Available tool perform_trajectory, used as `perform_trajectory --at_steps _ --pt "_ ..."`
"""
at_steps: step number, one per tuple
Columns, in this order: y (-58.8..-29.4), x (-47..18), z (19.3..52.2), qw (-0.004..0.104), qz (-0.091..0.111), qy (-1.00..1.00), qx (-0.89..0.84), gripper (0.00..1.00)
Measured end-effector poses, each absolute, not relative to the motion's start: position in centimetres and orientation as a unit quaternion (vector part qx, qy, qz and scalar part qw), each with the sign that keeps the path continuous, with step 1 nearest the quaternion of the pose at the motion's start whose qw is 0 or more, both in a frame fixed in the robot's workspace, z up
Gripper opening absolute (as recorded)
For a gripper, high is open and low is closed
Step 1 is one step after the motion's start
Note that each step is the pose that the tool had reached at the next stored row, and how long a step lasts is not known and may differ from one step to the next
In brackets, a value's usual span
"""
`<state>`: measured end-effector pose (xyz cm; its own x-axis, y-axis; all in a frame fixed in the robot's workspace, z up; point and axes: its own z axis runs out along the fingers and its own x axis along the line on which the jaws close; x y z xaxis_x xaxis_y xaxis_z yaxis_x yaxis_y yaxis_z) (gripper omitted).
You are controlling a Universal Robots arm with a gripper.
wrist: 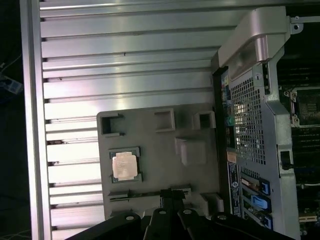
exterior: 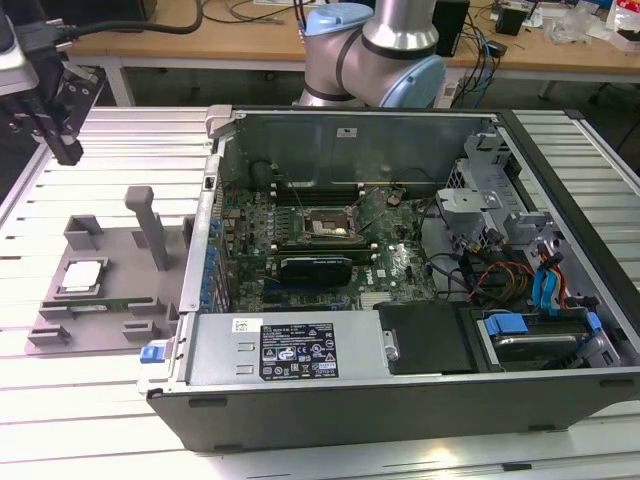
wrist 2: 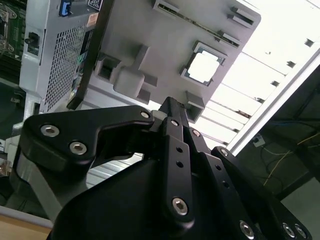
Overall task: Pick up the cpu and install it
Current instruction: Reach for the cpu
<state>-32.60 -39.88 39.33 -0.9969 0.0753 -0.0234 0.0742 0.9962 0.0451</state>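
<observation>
Gripper (exterior: 68, 152), fingers pressed together and empty, hangs above the slatted table (exterior: 70, 400) near its edge at the exterior view's left, apart from the grey tray (exterior: 125, 250). Cpu (exterior: 82, 277) lies flat in a tray recess, open above, with the upright post (exterior: 150, 228) near it. Past the tray stands the open computer case (exterior: 300, 350), its wall rising beside the tray; inside are the socket (exterior: 325, 222) and black expansion card (exterior: 318, 268).
</observation>
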Motion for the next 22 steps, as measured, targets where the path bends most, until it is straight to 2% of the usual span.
perform_trajectory --at_steps 22 --pt "-39.9 -37.1 39.3 0.013 0.022 0.999 0.037 0.11"
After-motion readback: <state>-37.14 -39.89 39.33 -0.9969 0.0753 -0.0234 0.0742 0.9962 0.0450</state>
